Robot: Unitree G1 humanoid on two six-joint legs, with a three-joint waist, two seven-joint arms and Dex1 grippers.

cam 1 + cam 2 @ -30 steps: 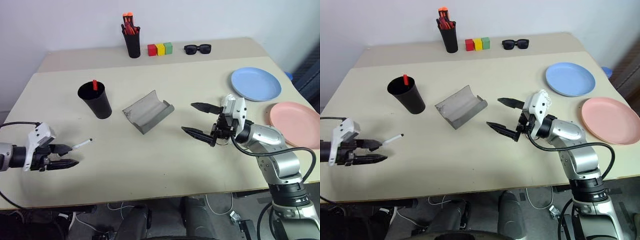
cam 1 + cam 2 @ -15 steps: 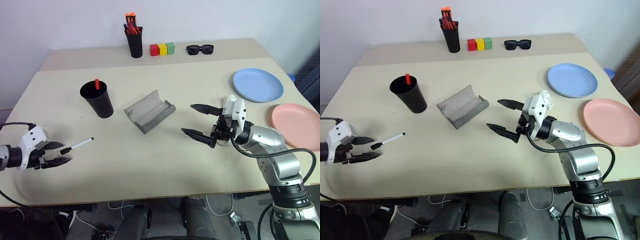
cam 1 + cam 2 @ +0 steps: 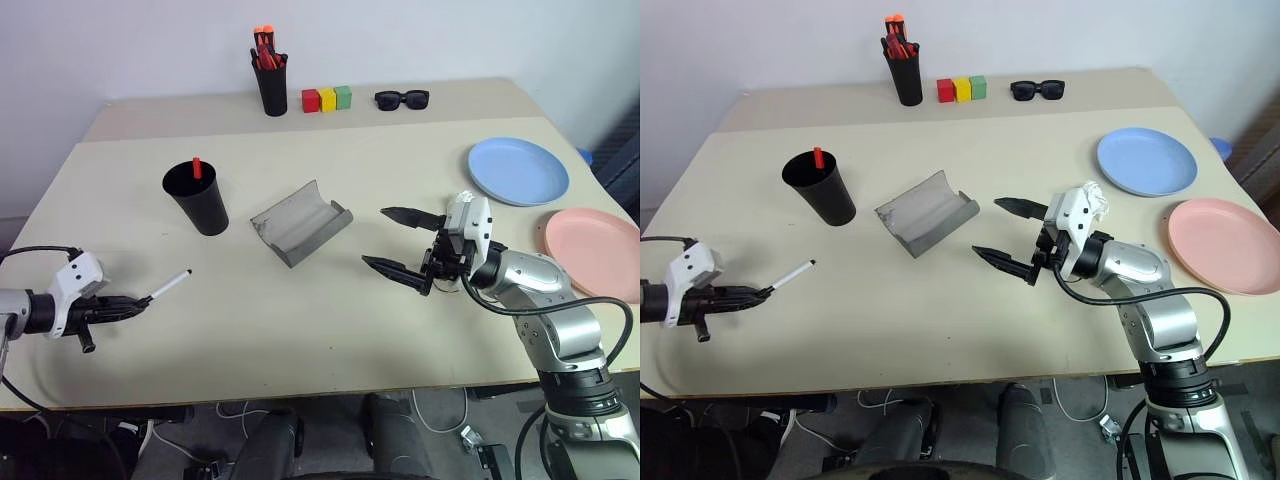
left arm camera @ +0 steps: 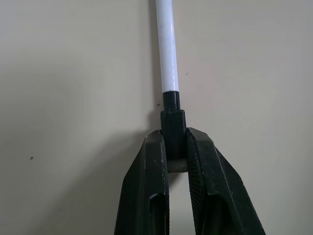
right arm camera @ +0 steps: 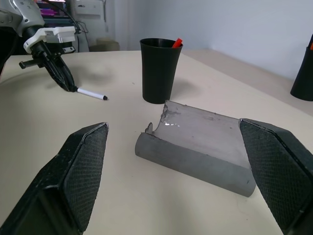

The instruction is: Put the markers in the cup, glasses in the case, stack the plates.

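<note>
Spanning beige table (image 3: 330,320), pale wall behind, left fingers (image 4: 152,161) pinching white marker (image 3: 170,286), right fingers (image 3: 405,214) spread, empty

The pink plate (image 3: 594,250) ran off the right edge in the left eye view. Most of the red marker (image 3: 197,166) was sunk inside the black cup (image 3: 199,200); just its top poked above the rim. In the left wrist view the white pen (image 4: 167,46) ran out past the frame's edge, and its dark end was buried between the left gripper's (image 4: 175,147) fingers. The pen holder (image 5: 303,73) was cut by the frame's edge in the right wrist view. The pens bunched in it (image 3: 266,48) at the far side of the desk (image 3: 330,330) were too small to count. A blue thing (image 3: 583,154) peeked from behind the desk's far right edge; I could not tell what it was.
</note>
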